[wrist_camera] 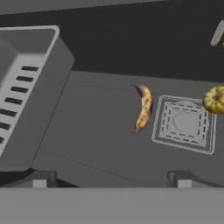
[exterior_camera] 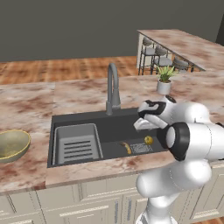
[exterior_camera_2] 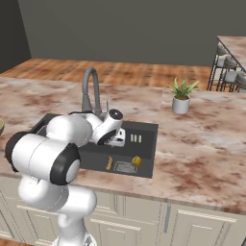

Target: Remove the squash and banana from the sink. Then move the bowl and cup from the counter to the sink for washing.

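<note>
sink (exterior_camera: 78, 119): banana (wrist_camera: 143, 107) and squash (wrist_camera: 215, 99) are lodged at the near right, flanking the drain. gripper (wrist_camera: 111, 178): held wide above, nothing gripped. bowl (exterior_camera: 12, 144): kept on left counter.

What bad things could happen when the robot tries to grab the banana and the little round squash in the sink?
1. The squash is round and sits at the drain grate's edge, so it might roll away if bumped.
2. The banana lies flat on the sink floor; the open jaws of the gripper could scrape the bottom or slip off it.
3. The faucet stands close to the arm, which might knock it.
</note>
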Available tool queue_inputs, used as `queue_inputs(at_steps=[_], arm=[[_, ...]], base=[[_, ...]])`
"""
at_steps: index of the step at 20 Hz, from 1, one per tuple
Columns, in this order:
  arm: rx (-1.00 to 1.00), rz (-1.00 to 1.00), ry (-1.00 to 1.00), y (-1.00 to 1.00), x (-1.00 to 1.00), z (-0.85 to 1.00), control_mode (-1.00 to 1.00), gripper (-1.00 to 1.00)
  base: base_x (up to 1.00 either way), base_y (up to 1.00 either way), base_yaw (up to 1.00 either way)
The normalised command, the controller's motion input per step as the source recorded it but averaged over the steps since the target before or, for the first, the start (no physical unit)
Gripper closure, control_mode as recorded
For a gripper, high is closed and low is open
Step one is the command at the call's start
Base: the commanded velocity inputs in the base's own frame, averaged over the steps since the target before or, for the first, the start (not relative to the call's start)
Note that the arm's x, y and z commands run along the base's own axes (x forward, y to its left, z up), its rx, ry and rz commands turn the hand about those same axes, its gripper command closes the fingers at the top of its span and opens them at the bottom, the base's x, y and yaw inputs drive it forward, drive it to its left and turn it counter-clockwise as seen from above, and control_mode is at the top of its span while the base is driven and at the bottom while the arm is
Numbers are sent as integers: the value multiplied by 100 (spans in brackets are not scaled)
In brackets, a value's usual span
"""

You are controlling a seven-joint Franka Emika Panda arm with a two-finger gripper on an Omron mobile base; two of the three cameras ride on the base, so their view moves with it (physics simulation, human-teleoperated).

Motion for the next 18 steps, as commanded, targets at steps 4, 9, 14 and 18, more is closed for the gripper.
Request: queue_inputs(at_steps=[4,9,14,18], arm=[[-7,-11,0,4,8,-24,-100,-100],[-1,-10,1,0,9,-25,-100,-100],[0,-5,0,3,11,-26,-100,-100],[0,0,0,0,11,-25,-100,-100]], base=[[0,0,0],[0,0,0],[0,0,0],[0,0,0]])
